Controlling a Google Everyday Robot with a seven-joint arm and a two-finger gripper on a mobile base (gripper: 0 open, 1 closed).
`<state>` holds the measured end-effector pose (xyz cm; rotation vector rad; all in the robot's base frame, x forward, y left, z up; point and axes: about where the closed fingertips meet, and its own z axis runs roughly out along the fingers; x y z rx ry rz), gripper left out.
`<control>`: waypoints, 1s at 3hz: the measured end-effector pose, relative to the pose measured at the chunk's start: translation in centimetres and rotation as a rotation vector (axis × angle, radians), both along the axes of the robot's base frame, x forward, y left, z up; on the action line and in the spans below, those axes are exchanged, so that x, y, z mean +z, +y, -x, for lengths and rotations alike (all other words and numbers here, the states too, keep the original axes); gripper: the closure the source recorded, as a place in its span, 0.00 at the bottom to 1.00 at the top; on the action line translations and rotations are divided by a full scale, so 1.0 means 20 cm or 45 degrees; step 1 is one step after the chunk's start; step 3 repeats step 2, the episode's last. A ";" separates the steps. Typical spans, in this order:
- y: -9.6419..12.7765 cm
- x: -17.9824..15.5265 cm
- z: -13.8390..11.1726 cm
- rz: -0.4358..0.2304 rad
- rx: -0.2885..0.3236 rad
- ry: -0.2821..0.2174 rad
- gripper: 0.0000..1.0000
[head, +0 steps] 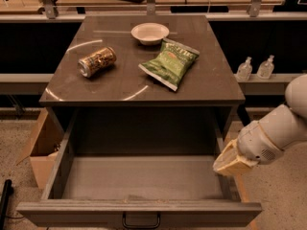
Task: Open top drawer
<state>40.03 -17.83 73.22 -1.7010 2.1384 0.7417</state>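
The top drawer is pulled far out from under the grey table top, showing a deep, plain grey, empty inside. Its flat front runs along the bottom of the camera view, with the small dark loop handle at centre. My gripper, tan at its tip, hangs from the white arm at the drawer's right side wall, near the front right corner. It holds nothing that I can see.
On the table top lie a can on its side, a green chip bag and a white bowl. A cardboard box stands left of the drawer. Two bottles stand on the right ledge.
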 end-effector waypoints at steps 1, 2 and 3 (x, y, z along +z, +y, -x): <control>-0.19 0.13 -0.05 0.096 -0.117 -0.101 1.00; -0.17 0.13 -0.05 0.093 -0.108 -0.097 0.81; -0.17 0.13 -0.05 0.093 -0.108 -0.097 0.81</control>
